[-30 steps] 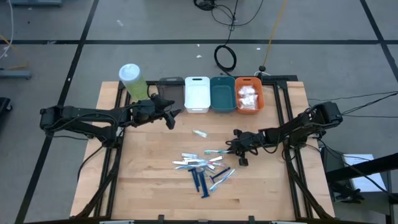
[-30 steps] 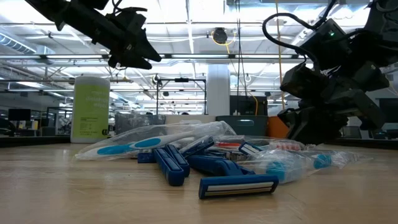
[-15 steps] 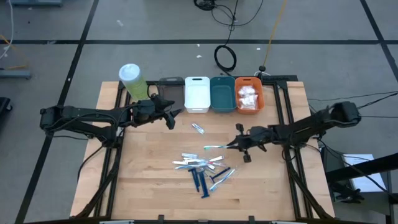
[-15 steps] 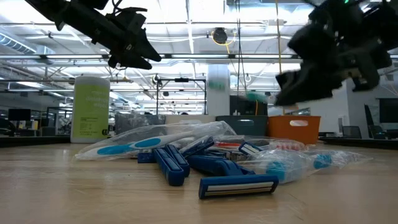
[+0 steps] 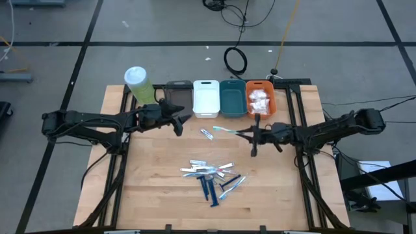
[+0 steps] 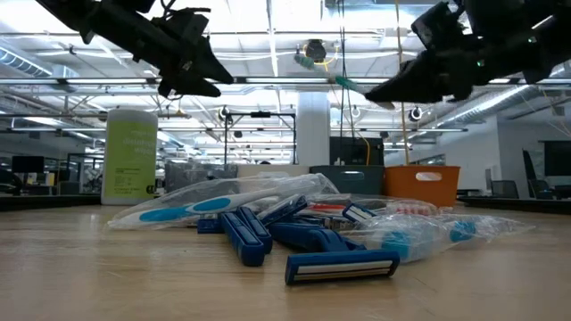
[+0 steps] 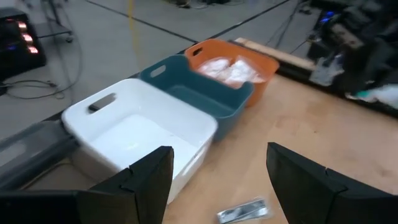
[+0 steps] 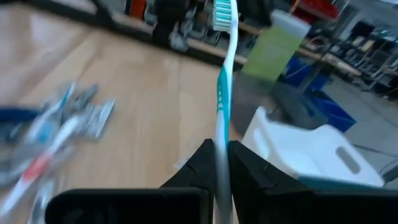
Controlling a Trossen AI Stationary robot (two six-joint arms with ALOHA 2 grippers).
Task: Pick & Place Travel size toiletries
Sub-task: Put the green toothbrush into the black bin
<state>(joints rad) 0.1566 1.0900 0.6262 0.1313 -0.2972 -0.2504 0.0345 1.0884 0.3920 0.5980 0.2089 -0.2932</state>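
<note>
The right end effector is clenched on a teal-and-white toothbrush, held in the air just in front of the teal bin. The left end effector hangs with fingers apart, empty, near the white bin. On the pale wooden desk lies a heap of toiletries (wrapped toothbrushes, blue razors), with grey floor and cables beyond

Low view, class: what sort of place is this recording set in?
Probably a robotics lab or workshop hall: ceiling strip lights, monitors behind, cables on grey floor around the wooden table.
</note>
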